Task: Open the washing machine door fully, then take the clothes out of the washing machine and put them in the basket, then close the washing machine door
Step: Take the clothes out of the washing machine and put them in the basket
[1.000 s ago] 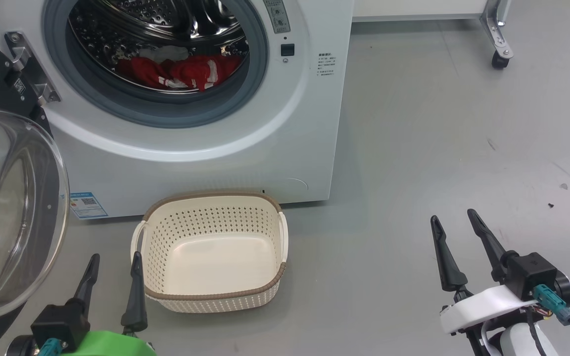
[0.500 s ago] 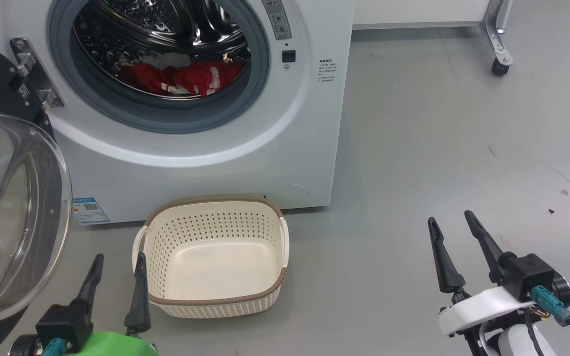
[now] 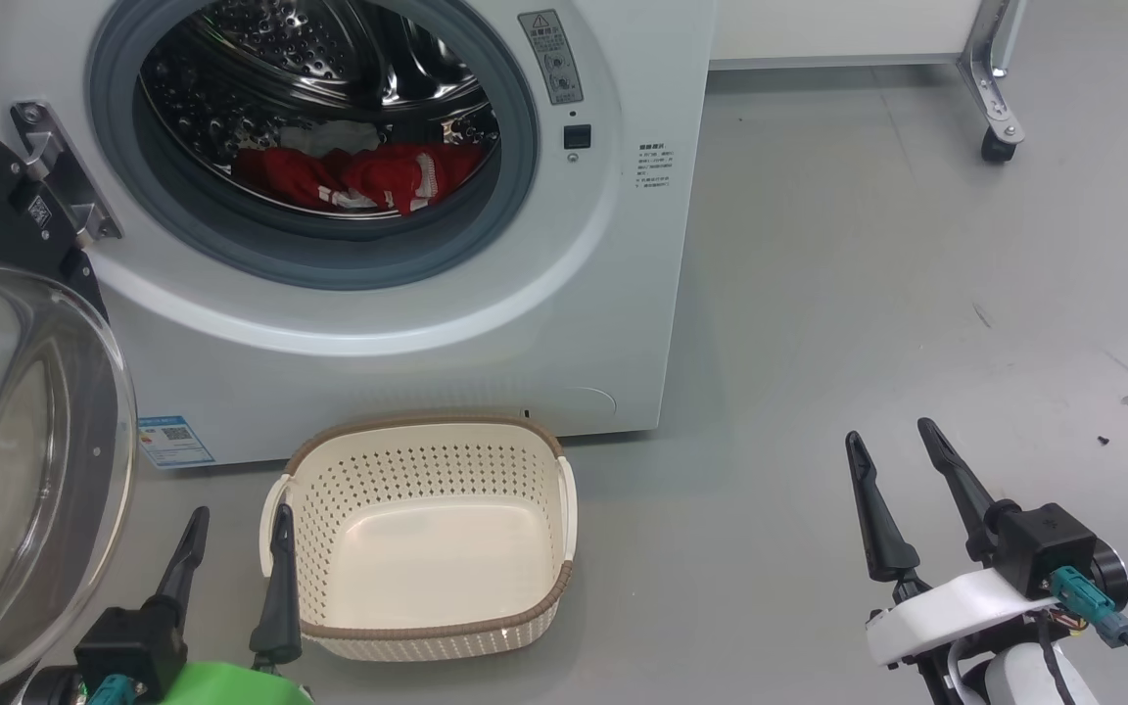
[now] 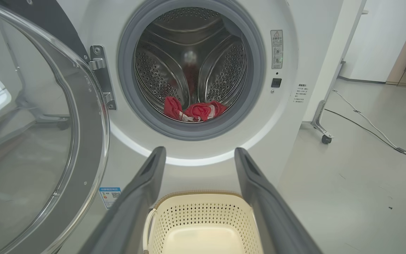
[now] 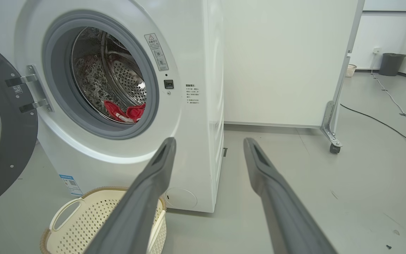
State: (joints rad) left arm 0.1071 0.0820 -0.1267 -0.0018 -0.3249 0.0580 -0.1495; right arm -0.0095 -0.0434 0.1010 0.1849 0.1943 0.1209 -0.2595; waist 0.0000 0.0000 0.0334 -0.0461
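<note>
The clothes (image 3: 358, 176) lie bunched, long axis left-to-right, on the drum (image 3: 329, 49) floor.

Red clothes (image 3: 358, 176) (white trim), cream perforated basket (image 3: 427, 470).

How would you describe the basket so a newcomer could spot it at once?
Find the white washing machine with its door open. On the grey floor just before it sits the basket. It is cream and perforated with a brown rim, and empty; the red clothes lie in the drum.
</note>
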